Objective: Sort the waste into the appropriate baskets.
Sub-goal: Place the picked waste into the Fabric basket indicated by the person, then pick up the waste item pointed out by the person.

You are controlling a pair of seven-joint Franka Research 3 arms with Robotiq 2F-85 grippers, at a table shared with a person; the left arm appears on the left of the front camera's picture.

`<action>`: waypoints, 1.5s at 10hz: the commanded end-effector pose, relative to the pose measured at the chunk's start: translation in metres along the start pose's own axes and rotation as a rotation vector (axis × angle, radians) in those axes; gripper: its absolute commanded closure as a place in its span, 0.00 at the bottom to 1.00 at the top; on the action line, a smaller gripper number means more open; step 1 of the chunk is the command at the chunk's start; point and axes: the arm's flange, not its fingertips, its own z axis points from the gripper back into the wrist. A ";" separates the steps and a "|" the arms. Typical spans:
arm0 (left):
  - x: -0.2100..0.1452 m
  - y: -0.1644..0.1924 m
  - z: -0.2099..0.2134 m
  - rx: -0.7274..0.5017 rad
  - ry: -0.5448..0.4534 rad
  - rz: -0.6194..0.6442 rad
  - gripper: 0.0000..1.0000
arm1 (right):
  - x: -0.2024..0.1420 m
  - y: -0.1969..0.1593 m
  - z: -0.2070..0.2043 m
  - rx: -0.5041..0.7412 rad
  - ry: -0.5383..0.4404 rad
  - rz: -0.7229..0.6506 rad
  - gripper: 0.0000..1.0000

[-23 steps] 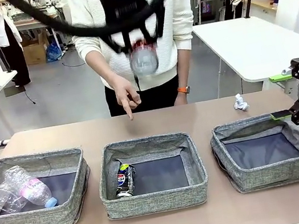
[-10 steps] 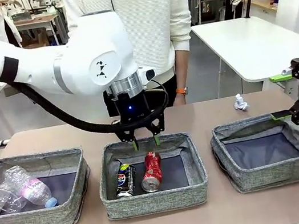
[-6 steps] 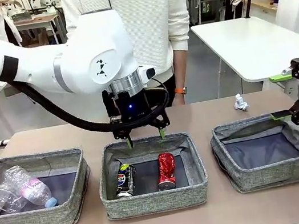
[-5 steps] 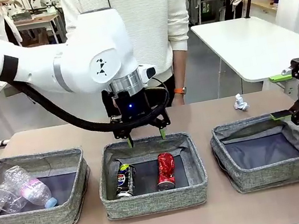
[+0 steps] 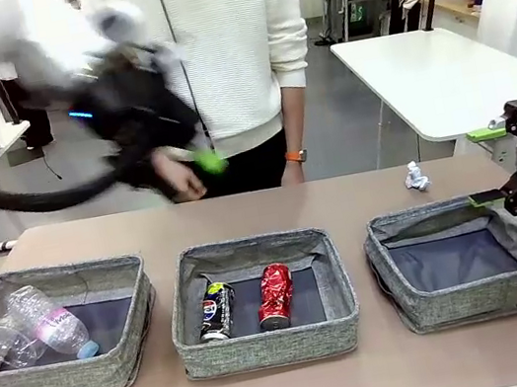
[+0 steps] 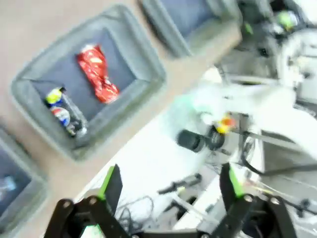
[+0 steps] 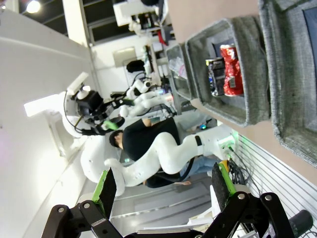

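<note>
While I watch from far away, I see these things:

Left claw: my left claw (image 6: 168, 186) has its two fingers wide apart with nothing between them. From the front it is a blur high over the table's left side.

Right claw: my right claw (image 7: 161, 191) has its fingers spread too, and it holds nothing. From the front it sits just past the right basket's (image 5: 479, 260) far right corner.

Middle basket: the middle basket (image 5: 261, 300) has two cans lying side by side. The red can (image 5: 275, 295) is on the right and the dark can (image 5: 214, 311) is on the left.

Left basket: the left basket (image 5: 56, 332) holds the clear bottle (image 5: 49, 324) with its blue cap, and the clear cup (image 5: 0, 346) lies next to it.

Paper wad: the white paper wad (image 5: 416, 176) lies on the table (image 5: 339, 194) behind the right basket.

Person: a person in a white top (image 5: 238, 47) stands at the far side.
</note>
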 end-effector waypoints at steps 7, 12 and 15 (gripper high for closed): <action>-0.172 0.215 0.066 -0.533 -0.367 0.418 0.00 | -0.005 -0.001 0.001 0.000 0.009 0.023 0.00; -0.172 0.215 0.066 -0.533 -0.367 0.418 0.00 | -0.005 -0.001 0.001 0.000 0.009 0.023 0.00; -0.172 0.215 0.066 -0.533 -0.367 0.418 0.00 | -0.005 -0.001 0.001 0.000 0.009 0.023 0.00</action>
